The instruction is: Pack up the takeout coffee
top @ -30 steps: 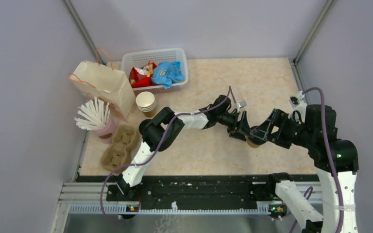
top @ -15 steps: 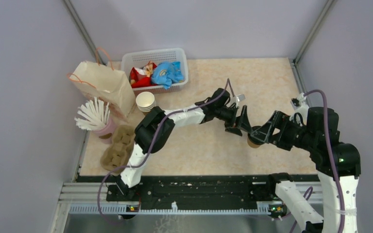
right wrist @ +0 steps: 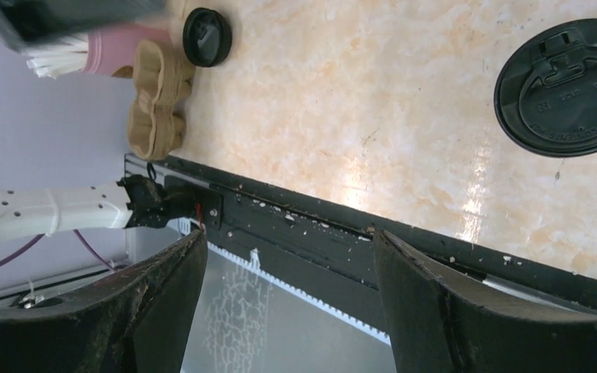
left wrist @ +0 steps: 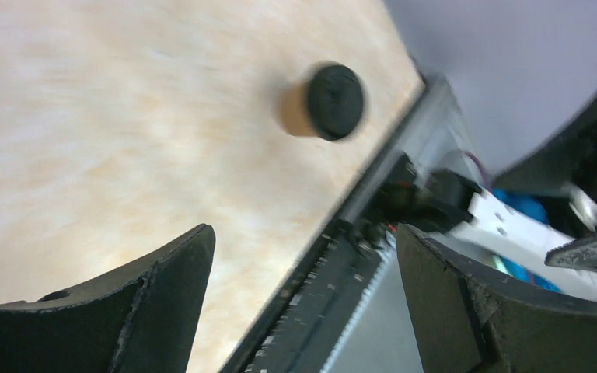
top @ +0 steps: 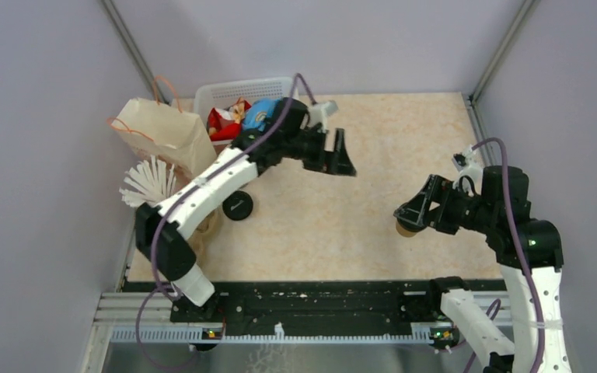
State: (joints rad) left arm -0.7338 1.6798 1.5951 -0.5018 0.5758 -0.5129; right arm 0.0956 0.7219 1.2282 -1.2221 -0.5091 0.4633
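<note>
The takeout coffee (top: 405,228), a brown paper cup with a black lid, stands on the table at the right, partly under my right gripper (top: 406,211). In the right wrist view its lid (right wrist: 566,76) lies off to the upper right, outside the wide-open, empty jaws of that gripper (right wrist: 288,235). My left gripper (top: 342,155) is raised near the basket, open and empty, far from the cup. In the left wrist view the capped cup (left wrist: 325,102) shows small and far off, above the open gripper (left wrist: 303,233).
A second black lid (top: 238,206) sits left of centre; it also shows in the right wrist view (right wrist: 207,35). A paper bag (top: 163,132), a white basket (top: 280,85) of snacks, straws (top: 149,186) and a cardboard carrier (right wrist: 155,101) stand at the left.
My left arm has swung up and back to the left, away from the cup toward the basket, uncovering the second black lid. My right gripper has stayed over the cup.
</note>
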